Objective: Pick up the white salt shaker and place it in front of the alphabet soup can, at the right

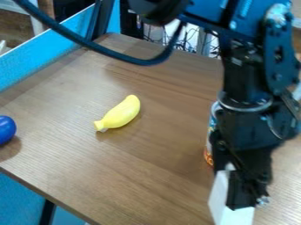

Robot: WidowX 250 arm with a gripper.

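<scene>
The claw hangs low over the right side of the tabletop, near the bottom of the view. A white block is right by it. Part of the block is behind the claw, and its low end runs off the bottom edge of the view. I cannot tell how far open the claw is, but it has hold of the block.

A can stands up on the tabletop, behind the black robot arm. Just its left side peeks out. It is pale at the top, with some blue, and red and orange near the bottom. The arm hides most of the can, so I cannot tell what is in it.

A yellow toy banana lies on the tabletop, to the left of the can and well apart from it. Its fat end points up and to the right, and its stem end points down and to the left. A round blue thing sits at the left edge of the view, which cuts part of it off.

A black cable loops over the far part of the tabletop. Behind the far edge there are lots of thin wires.
</scene>
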